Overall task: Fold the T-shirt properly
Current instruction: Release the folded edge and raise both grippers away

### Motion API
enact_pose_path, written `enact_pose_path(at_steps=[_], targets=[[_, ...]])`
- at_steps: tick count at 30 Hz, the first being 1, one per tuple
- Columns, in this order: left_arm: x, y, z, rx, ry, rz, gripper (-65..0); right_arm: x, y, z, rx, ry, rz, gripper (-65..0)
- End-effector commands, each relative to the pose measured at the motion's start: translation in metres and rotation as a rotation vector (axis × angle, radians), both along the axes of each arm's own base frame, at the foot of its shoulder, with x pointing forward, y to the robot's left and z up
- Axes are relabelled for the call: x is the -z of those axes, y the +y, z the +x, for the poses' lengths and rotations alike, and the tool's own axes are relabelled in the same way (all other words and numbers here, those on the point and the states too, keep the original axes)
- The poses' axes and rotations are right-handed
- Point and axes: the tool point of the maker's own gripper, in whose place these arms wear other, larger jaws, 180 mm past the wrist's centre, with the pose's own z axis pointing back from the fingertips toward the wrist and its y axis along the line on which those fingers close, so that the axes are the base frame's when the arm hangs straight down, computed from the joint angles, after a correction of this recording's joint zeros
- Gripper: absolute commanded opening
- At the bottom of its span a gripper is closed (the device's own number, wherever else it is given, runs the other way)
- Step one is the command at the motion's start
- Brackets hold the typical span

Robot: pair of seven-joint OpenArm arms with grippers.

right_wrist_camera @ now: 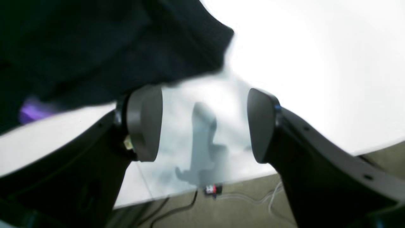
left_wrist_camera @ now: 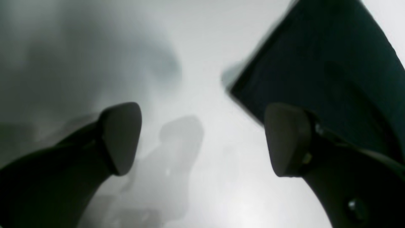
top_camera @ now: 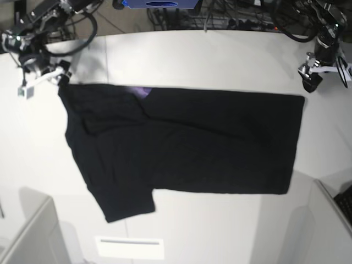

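Observation:
The black T-shirt (top_camera: 187, 143) lies spread on the white table (top_camera: 220, 55), plain side up, with one sleeve (top_camera: 129, 203) sticking out at the front left. A bit of purple print (top_camera: 141, 91) shows at a folded-over back edge. My right gripper (top_camera: 61, 77) is open and empty, just above the shirt's back left corner; in the right wrist view (right_wrist_camera: 204, 125) the shirt (right_wrist_camera: 110, 47) and a purple patch (right_wrist_camera: 30, 110) lie beyond its left finger. My left gripper (top_camera: 309, 82) is open and empty beside the back right corner; in the left wrist view (left_wrist_camera: 204, 139) that corner (left_wrist_camera: 316, 63) lies behind its right finger.
A white label strip (top_camera: 129, 247) lies near the table's front edge. Grey panels stand at the front left (top_camera: 30, 236) and front right (top_camera: 335, 220). Cables and a blue device (top_camera: 159, 4) sit behind the table. The table edge and floor cables (right_wrist_camera: 190, 205) show in the right wrist view.

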Motion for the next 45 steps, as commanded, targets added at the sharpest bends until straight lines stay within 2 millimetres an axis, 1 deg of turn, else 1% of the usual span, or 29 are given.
enact_pose_path(at_steps=[1, 4, 7, 9, 16, 18, 21, 22, 23, 26, 27, 29, 31, 33, 38, 39, 40, 41, 42, 43, 45], targets=[[-0.002, 0.005, 0.003, -0.002, -0.022, 0.002, -6.6, 0.001, 0.003, 0.002, -0.005, -0.016, 0.021, -25.4], [0.017, 0.002, 0.005, -0.024, -0.011, -0.059, -6.6, 0.023, 0.009, -0.001, 0.045, -0.028, 0.138, -25.4], [0.022, 0.0, 0.008, -0.025, -0.009, -0.078, -6.6, 0.038, 0.014, 0.004, 0.085, -0.063, 0.208, -25.5], [0.024, -0.01, 0.017, 0.009, -0.012, -0.088, -6.6, 0.046, 0.015, 0.006, 0.104, -0.074, 0.229, -25.5], [0.027, -0.029, 0.034, 0.072, -0.016, -0.106, -6.6, 0.055, 0.018, 0.022, 0.127, -0.108, 0.274, -25.5], [0.025, -0.032, 0.042, 0.082, -0.03, -0.11, -6.6, 0.054, 0.018, 0.025, 0.126, -0.114, 0.276, -25.5], [0.023, -0.032, 0.046, 0.083, -0.04, -0.111, -6.7, 0.055, 0.02, 0.025, 0.118, -0.108, 0.279, -25.5], [0.021, -0.032, 0.051, 0.083, -0.052, -0.111, -7.4, 0.055, 0.02, 0.025, 0.118, -0.108, 0.279, -25.5], [0.02, -0.033, 0.054, 0.083, -0.058, -0.113, -9.7, 0.055, 0.02, 0.025, 0.118, -0.108, 0.279, -25.5], [0.021, -0.033, 0.059, 0.08, -0.066, -0.122, -21.2, 0.055, 0.02, 0.024, 0.117, -0.105, 0.279, -25.5], [0.02, -0.034, 0.063, 0.078, -0.075, -0.128, -24.2, 0.055, 0.02, 0.024, 0.117, -0.105, 0.279, -25.5], [0.023, -0.035, 0.069, 0.072, -0.08, -0.145, -28.1, 0.055, 0.02, 0.024, 0.117, -0.105, 0.279, -25.5], [0.028, -0.036, 0.073, 0.066, -0.081, -0.169, -29.9, 0.055, 0.02, 0.024, 0.117, -0.105, 0.279, -25.5], [0.033, -0.038, 0.076, 0.061, -0.08, -0.188, -29.8, 0.055, 0.02, 0.024, 0.117, -0.105, 0.279, -25.5], [0.035, -0.039, 0.079, 0.059, -0.083, -0.199, -30.8, 0.054, 0.02, 0.026, 0.117, -0.112, 0.278, -25.5], [0.035, -0.039, 0.079, 0.059, -0.083, -0.199, -30.9, 0.054, 0.02, 0.026, 0.118, -0.113, 0.279, -26.4], [0.035, -0.039, 0.079, 0.059, -0.083, -0.199, -31.8, 0.054, 0.02, 0.026, 0.118, -0.113, 0.279, -29.0], [0.035, -0.039, 0.079, 0.059, -0.082, -0.2, -34.7, 0.054, 0.02, 0.027, 0.118, -0.114, 0.28, -33.9], [0.035, -0.039, 0.079, 0.059, -0.082, -0.2, -39.7, 0.054, 0.02, 0.027, 0.117, -0.116, 0.279, -40.4], [0.035, -0.039, 0.079, 0.059, -0.082, -0.2, -47.6, 0.052, 0.021, 0.03, 0.111, -0.123, 0.279, -48.6], [0.035, -0.039, 0.079, 0.059, -0.08, -0.198, -65.0, 0.052, 0.022, 0.031, 0.107, -0.124, 0.283, -61.5]])
